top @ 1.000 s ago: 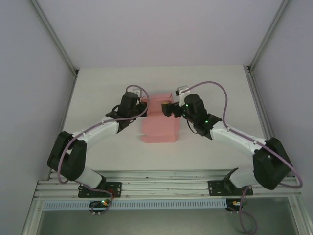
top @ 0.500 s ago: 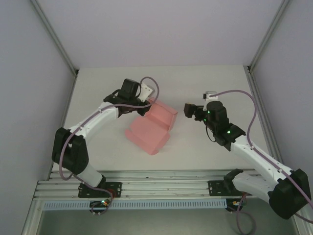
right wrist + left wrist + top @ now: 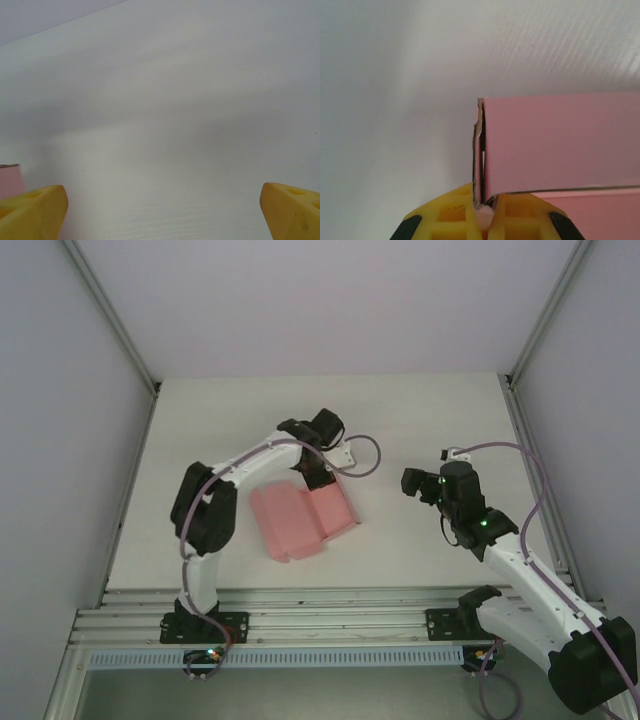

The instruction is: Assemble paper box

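The pale pink paper box (image 3: 298, 522) lies partly folded on the white table (image 3: 420, 410), left of centre, one panel raised along its right side. My left gripper (image 3: 313, 478) is at the box's far edge. In the left wrist view its yellow fingers (image 3: 451, 216) are shut on a thin upright flap of the paper box (image 3: 560, 145), the left gripper (image 3: 483, 212) pinching the card's corner. My right gripper (image 3: 408, 482) hovers to the right of the box, apart from it. In the right wrist view the right gripper (image 3: 162, 215) is open and empty, with a sliver of the paper box (image 3: 10, 180) at the left edge.
Grey enclosure walls (image 3: 60, 390) and metal corner posts (image 3: 110, 315) bound the table on three sides. An aluminium rail (image 3: 330, 625) with both arm bases runs along the near edge. Bare tabletop lies between the box and the right gripper.
The left arm swung right and nearer, dragging and turning the box while still gripping its flap. The right gripper drew back to the right and stands apart from the box.
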